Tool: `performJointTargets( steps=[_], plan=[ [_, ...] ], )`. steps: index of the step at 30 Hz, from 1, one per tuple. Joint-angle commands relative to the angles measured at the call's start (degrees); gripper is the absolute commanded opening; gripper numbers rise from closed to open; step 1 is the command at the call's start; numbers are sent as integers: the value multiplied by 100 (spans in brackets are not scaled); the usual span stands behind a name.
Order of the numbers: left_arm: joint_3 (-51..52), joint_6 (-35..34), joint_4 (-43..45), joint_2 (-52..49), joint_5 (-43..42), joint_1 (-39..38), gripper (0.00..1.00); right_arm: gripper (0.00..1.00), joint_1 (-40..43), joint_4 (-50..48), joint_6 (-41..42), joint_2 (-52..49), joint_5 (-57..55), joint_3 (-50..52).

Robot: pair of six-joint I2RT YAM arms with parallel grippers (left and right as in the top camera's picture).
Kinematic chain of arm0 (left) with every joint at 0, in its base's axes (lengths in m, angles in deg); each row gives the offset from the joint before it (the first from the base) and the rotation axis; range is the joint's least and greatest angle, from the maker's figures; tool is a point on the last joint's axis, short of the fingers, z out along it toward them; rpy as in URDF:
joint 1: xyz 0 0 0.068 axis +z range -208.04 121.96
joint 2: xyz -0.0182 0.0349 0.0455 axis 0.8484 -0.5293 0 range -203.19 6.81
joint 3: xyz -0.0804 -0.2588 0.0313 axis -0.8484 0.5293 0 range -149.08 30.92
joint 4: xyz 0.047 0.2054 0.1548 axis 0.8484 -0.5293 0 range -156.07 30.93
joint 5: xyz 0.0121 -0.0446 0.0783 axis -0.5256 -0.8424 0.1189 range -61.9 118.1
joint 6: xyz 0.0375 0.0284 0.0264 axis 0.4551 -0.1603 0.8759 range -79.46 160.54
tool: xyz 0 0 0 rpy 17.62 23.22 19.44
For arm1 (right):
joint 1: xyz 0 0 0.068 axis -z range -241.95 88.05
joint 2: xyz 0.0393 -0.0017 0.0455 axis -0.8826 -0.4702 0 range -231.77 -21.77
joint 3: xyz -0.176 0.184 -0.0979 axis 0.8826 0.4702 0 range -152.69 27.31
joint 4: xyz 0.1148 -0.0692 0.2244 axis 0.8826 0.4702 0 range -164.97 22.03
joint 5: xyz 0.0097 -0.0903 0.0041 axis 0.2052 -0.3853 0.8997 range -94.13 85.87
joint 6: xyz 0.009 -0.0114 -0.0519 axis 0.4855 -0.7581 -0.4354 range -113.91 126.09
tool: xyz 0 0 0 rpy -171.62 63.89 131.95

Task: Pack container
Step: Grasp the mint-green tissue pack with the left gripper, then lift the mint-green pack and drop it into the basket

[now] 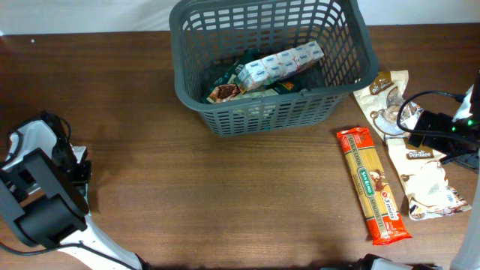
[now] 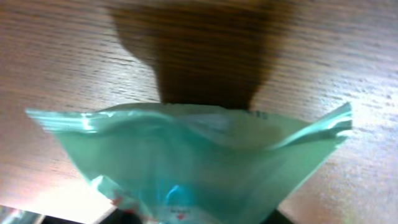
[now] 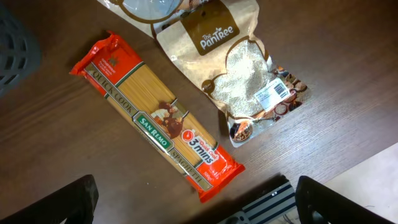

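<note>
The container (image 1: 225, 112), a dark grey lattice basket, stands at the table's far middle. It holds a white-and-blue packet (image 1: 281, 64) and dark green packets (image 1: 225, 86). Its corner shows in the right wrist view (image 3: 15, 50). My left gripper (image 2: 202, 219) is closing on a translucent green packet (image 2: 199, 155) at the left. The arm hides this packet in the overhead view. My right gripper (image 3: 205, 205) is open and empty, above the near end of a red spaghetti pack (image 3: 158, 127), at the right of the overhead view (image 1: 439, 131).
The spaghetti pack (image 1: 373, 185) lies right of the basket. A brown-and-white PaniRee bag (image 1: 427, 176) (image 3: 239, 71) lies beside it, and another pale bag (image 1: 382, 94) is behind. The table's right edge is close to the bags.
</note>
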Motion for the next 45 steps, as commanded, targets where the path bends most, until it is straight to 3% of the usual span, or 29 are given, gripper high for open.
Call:
performJointTargets(
  steps=[1, 3, 14, 33, 40, 45],
  plan=[
    [26, 33, -4, -50, -125, 24, 15, 99, 39, 24, 68, -24, 55, -92],
    [26, 33, 22, -50, -122, 24, 2, 99, 39, 46, 68, -24, 52, -92],
    [-560, 39, 1878, -48, -192, -313, 2, 99, 39, 33, 68, -24, 52, -92],
    [-5934, 33, 3845, -48, -3230, -2120, 1, 99, 39, 22, 68, -24, 52, -92],
    [-6546, -107, 5313, -50, -5010, -3152, 2, 99, 39, 96, 68, -24, 52, -92],
    [-6537, -116, 5252, -289, -6159, -3895, 2, 99, 39, 114, 68, -24, 50, -92]
  ],
)
